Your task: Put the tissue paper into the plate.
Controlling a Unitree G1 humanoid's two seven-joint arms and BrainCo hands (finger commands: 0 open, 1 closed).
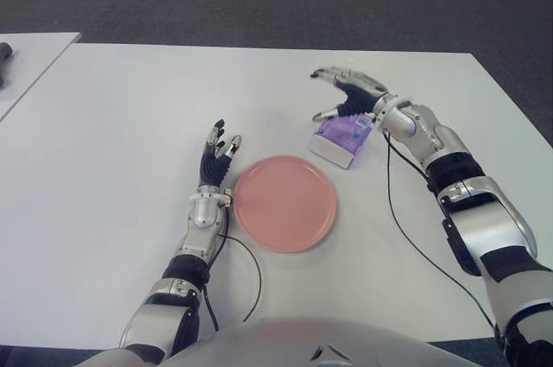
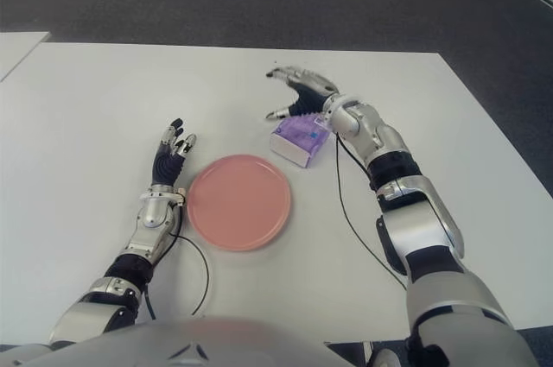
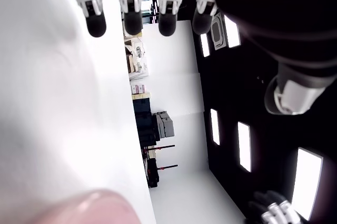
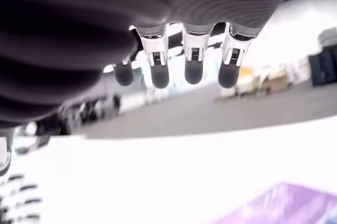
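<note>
The right wrist view catches only a blurred purple corner of the soft purple-and-white tissue paper pack (image 1: 341, 137), which lies on the smooth white counter (image 1: 121, 125) just beside the round, glossy pink plate (image 1: 285, 203). The right robot hand (image 1: 346, 95) hovers over the pack, fingers spread, holding nothing. The left robot hand (image 1: 214, 155) shows left of the plate, fingers extended. Dark carpet lies beyond.

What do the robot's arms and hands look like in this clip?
Both arms are silver-grey shells with black joint sections. The left hand and right hand have black palms, silver knuckle segments and dark rounded fingertips. A thin black cable trails along each forearm onto the white table.
</note>
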